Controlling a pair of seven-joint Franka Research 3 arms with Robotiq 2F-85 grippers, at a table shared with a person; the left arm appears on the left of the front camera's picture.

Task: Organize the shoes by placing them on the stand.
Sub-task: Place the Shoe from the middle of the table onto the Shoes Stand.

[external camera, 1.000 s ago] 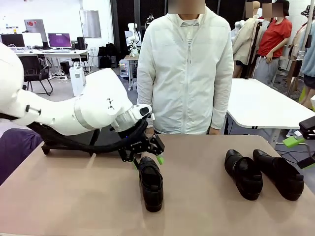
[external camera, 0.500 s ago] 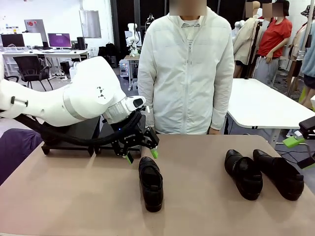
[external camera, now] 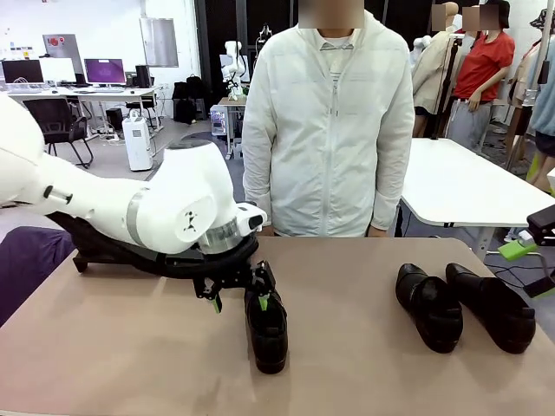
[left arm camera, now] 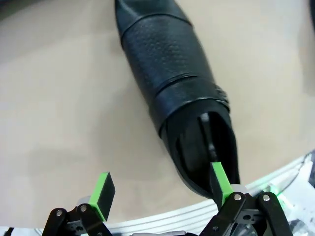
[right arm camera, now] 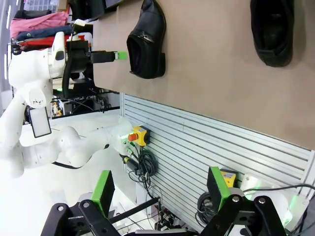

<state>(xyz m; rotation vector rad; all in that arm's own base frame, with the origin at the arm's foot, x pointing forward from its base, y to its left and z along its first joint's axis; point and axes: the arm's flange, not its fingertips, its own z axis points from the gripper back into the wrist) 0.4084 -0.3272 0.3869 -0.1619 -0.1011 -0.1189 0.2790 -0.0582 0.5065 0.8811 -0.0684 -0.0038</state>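
Note:
One glossy black shoe (external camera: pixel 269 340) lies mid-table, toe away from me. My left gripper (external camera: pixel 239 302) is open at its heel end. In the left wrist view one green-padded finger (left arm camera: pixel 217 178) reaches into the opening of that shoe (left arm camera: pixel 167 69), while the other finger (left arm camera: pixel 103 190) hangs outside over the bare table. Two more shoes (external camera: pixel 429 308) (external camera: pixel 492 306) lie side by side at the right. The stand (external camera: pixel 94 252), low and matte black, sits at the far left, largely behind my left arm. My right gripper (external camera: pixel 531 269) (right arm camera: pixel 160 189) is open and empty off the table's right edge.
A person in a white jacket (external camera: pixel 328 130) stands at the far edge, hands down at the sides. Bare tabletop (external camera: pixel 347 347) separates the middle shoe from the right pair. A purple cloth (external camera: pixel 26 260) lies at the left edge.
My left gripper has come down and towards the near side onto the middle shoe's heel, one finger now inside its opening. The shoes and the right arm have not moved.

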